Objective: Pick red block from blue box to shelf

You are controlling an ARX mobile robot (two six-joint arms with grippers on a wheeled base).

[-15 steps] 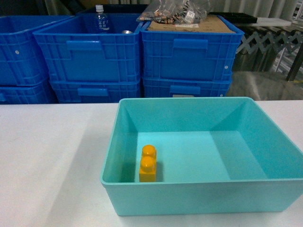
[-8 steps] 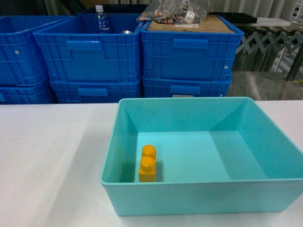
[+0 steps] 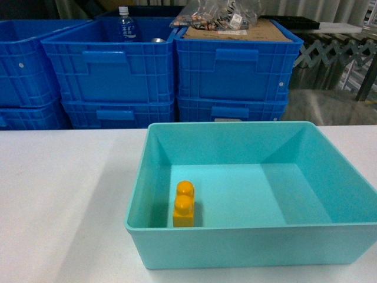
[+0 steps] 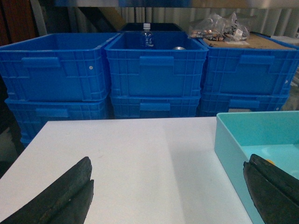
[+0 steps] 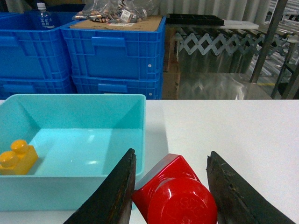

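Observation:
My right gripper [image 5: 170, 155] is shut on the red block [image 5: 175, 196], a glossy cube with its round stud facing the camera, held above the white table just right of the blue box [image 5: 70, 191]. In the head view the blue box [image 3: 247, 247] holds only an orange-yellow two-stud brick [image 3: 184, 204] near its front left corner, and neither gripper shows there. My left gripper [image 4: 168, 161] hangs open and empty over the table, left of the blue box [image 4: 229, 140]. Of the shelf I see only shiny metal uprights and bars [image 5: 285, 51] at the far right.
Dark blue ribbed crates [image 3: 235, 65] are stacked behind the table; one carries a water bottle [image 3: 124, 22], another cardboard with plastic bags [image 3: 218, 15]. A folding metal lattice [image 5: 219, 44] stands behind the table on the right. The white table [image 3: 59, 194] extends left of the box.

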